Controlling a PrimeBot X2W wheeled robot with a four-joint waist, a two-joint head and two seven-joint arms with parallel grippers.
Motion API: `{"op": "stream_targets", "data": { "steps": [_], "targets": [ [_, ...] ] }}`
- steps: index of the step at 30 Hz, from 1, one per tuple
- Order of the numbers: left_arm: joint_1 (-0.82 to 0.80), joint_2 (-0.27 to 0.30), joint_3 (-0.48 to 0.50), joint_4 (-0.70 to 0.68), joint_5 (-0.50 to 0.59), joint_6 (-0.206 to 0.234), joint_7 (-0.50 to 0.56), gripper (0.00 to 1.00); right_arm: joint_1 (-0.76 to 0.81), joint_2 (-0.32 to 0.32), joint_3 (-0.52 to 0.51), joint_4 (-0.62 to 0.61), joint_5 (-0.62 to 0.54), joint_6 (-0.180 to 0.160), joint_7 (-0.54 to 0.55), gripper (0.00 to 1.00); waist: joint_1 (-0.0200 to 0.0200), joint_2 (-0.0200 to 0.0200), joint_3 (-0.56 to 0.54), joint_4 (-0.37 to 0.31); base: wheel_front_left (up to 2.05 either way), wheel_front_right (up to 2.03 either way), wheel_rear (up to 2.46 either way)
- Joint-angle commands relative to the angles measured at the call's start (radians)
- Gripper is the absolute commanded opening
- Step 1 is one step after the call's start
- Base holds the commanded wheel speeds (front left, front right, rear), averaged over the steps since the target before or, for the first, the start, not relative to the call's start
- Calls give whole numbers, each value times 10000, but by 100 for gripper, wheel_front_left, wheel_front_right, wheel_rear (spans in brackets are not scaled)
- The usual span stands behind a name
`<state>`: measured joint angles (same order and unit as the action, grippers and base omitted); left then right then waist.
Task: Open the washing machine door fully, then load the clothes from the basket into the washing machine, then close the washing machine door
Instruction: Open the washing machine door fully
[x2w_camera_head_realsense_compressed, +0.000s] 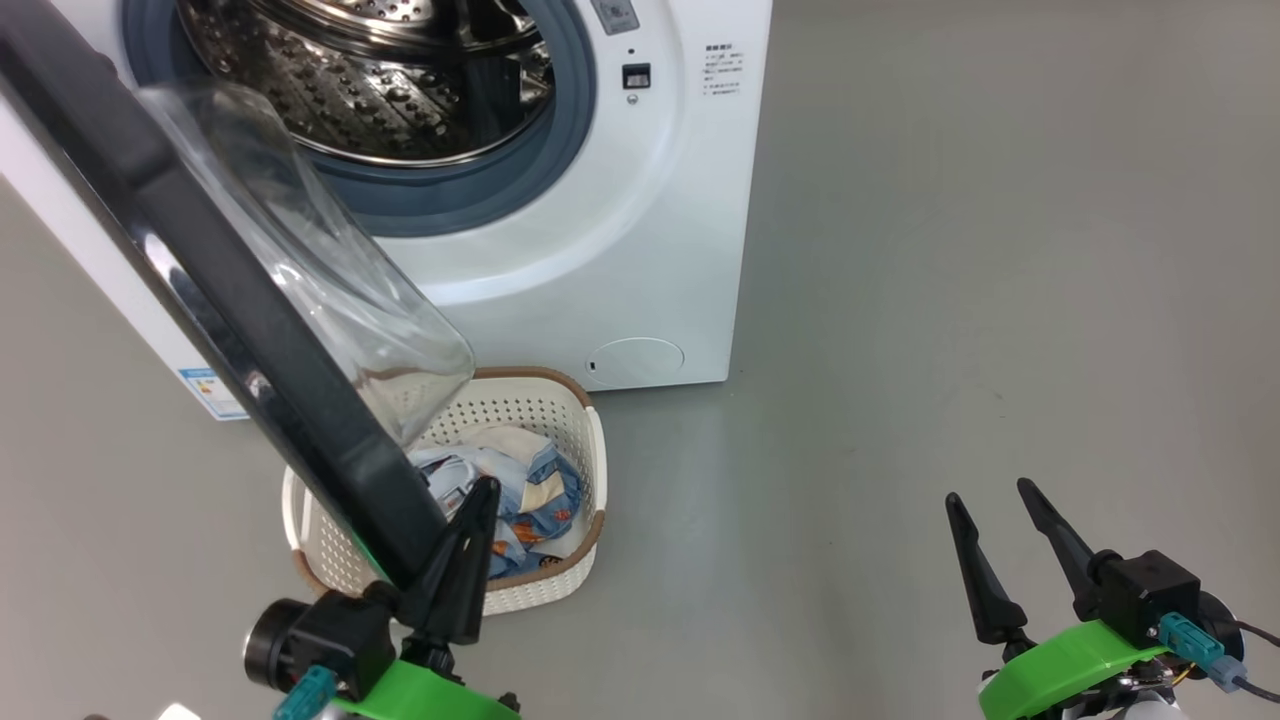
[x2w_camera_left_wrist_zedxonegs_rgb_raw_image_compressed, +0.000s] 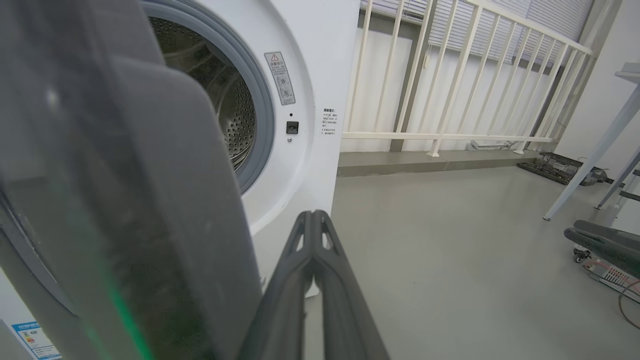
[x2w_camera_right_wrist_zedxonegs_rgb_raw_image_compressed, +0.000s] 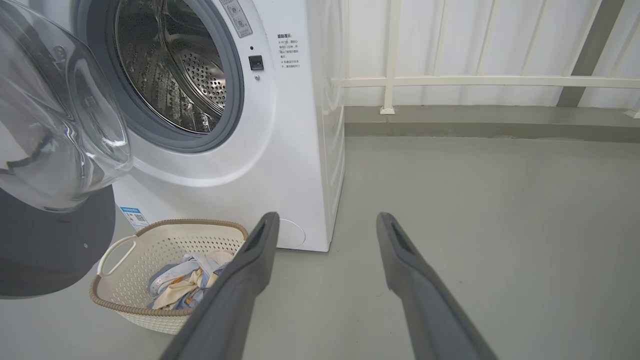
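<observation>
You had a washing machine door (x2w_camera_head_realsense_compressed: 240, 320) whose wide black rim looked glossy and smooth around a bulging bowl of clear glass. Behind it the washing machine (x2w_camera_head_realsense_compressed: 640, 230) showed smooth white panels with a soft sheen, a matt grey-blue rubber gasket (x2w_camera_head_realsense_compressed: 575, 110) and a shiny perforated steel drum (x2w_camera_head_realsense_compressed: 400, 90). The basket (x2w_camera_head_realsense_compressed: 520, 405) was cream perforated plastic with a brown woven-look rim, the clothes (x2w_camera_head_realsense_compressed: 525, 495) in it were soft, crumpled printed cloth, and the grey floor (x2w_camera_head_realsense_compressed: 950, 300) lay smooth and dully reflective.
</observation>
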<state>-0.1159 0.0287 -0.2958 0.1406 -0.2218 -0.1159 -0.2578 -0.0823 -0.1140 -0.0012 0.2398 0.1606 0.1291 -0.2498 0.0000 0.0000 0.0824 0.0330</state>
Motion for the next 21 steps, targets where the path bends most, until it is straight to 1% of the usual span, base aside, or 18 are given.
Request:
{"op": "stream_targets", "data": {
  "steps": [1,8,13,21],
  "targets": [
    [-263,216,724,-277,50,209,-40,0,-202,-22,292,-208,60,16,-120,100,0,0,-27,72,0,0,0],
    [193,216,1168,-596,149,253,-40,0,-169,-29,251,-240,72,16,-120,100,0,0,-42,374,0,0,0],
    [434,216,1382,-938,456,233,-40,0,-133,-55,269,-201,60,16,-120,100,0,0,10,608,0,0,0],
    [806,216,2004,-1091,465,436,-40,0,-134,34,265,-193,102,16,-120,100,0,0,25,822,0,0,0]
  ]
}}
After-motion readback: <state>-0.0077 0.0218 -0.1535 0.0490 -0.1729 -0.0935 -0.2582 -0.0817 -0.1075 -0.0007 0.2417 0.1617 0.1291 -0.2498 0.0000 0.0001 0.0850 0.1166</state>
